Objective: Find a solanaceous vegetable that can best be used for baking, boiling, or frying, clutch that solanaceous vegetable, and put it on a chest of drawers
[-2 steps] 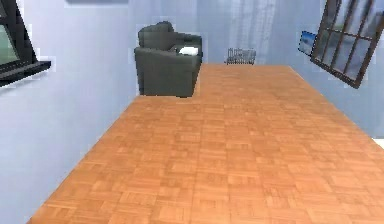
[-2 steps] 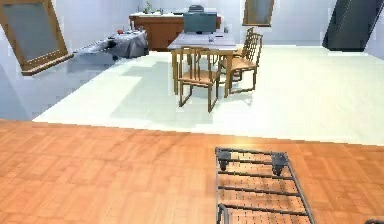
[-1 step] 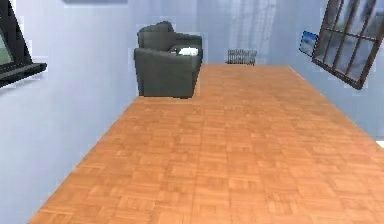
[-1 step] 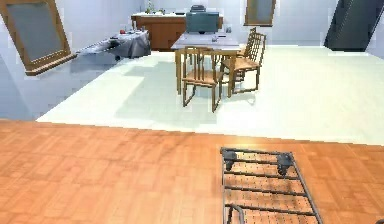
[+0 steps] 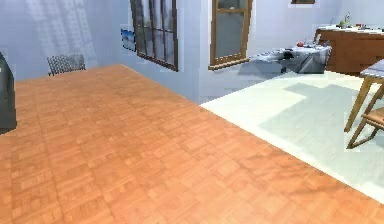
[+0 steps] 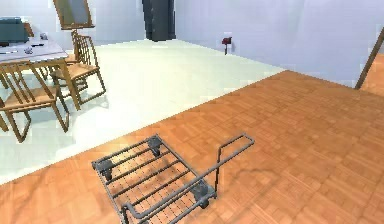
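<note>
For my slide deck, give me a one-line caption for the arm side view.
Grey platform cart on wood floor, wooden chairs at a table on pale flooring beyond.

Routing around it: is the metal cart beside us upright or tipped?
Upright. The cart stands on its wheels on the wood floor, wire deck level, handle rising at one end.

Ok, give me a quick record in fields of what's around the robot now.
floor: wood parquet near, pale floor beyond
forward view, far wall: dark-framed window, wire basket
forward view, right: wooden counter, wooden chair
arm side view, near: metal cart on the parquet
arm side view, left: table with wooden chairs
</note>
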Robot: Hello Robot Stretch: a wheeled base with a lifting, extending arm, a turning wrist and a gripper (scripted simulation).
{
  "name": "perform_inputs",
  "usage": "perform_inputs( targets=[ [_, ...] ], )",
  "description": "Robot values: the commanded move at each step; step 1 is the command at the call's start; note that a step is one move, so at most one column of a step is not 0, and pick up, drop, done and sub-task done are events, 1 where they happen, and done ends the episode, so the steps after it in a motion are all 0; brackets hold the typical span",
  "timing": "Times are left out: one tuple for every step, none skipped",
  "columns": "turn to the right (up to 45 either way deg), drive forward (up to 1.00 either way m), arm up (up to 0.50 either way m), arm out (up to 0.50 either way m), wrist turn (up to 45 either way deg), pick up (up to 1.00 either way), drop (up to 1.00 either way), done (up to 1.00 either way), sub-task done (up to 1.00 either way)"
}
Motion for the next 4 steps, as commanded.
perform_inputs(
  targets=[
    [0.0, 0.35, 0.00, 0.00, 0.0, 0.00, 0.00, 0.00, 0.00],
    [33.0, 0.00, 0.00, 0.00, 0.0, 0.00, 0.00, 0.00, 0.00],
    [0.0, 1.00, 0.00, 0.00, 0.0, 0.00, 0.00, 0.00, 0.00],
    [0.0, 1.00, 0.00, 0.00, 0.0, 0.00, 0.00, 0.00, 0.00]
  ],
)
